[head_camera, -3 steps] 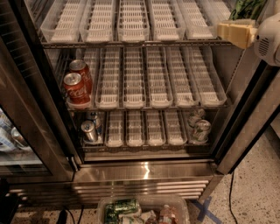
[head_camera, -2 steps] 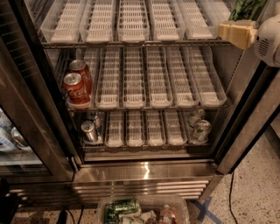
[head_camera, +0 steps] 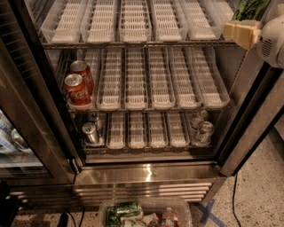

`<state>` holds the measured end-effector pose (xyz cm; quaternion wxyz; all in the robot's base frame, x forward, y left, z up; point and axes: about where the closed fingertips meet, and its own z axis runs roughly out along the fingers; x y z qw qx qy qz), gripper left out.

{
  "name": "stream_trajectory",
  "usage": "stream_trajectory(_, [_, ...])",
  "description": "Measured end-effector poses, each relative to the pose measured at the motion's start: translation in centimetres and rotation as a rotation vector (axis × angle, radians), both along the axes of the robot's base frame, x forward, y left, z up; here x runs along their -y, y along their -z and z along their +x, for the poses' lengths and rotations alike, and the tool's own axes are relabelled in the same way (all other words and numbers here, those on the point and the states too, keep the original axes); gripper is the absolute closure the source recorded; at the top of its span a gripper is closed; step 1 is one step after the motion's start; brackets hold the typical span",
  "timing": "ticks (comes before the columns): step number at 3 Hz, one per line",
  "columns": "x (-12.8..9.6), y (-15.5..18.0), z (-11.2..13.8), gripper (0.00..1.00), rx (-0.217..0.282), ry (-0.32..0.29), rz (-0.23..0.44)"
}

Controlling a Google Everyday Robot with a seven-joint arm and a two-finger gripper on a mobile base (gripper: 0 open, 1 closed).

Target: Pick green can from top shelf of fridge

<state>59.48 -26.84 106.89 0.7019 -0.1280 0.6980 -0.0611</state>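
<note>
The fridge (head_camera: 146,175) stands open in front of me. Its top shelf (head_camera: 133,22) holds a row of clear-white slotted lane trays with no can in sight. The green can (head_camera: 250,8) shows at the top right edge, off the shelf and in front of the right door frame; only its mottled green side is in view. My gripper (head_camera: 243,25) is there too, with a cream finger (head_camera: 239,33) lying against the can's lower side and the white wrist behind it. The other finger is hidden behind the can.
Two red cola cans (head_camera: 77,88) stand at the left of the middle shelf. Silver cans sit at the bottom shelf's left (head_camera: 91,132) and right (head_camera: 202,131). A clear bin (head_camera: 146,213) with green cans lies on the floor in front. The door (head_camera: 26,111) hangs open at right.
</note>
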Motion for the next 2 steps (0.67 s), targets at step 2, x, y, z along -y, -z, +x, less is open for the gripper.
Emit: stream_trajectory(2, [0.06, -0.91, 1.04, 0.23, 0.025, 0.016, 0.033])
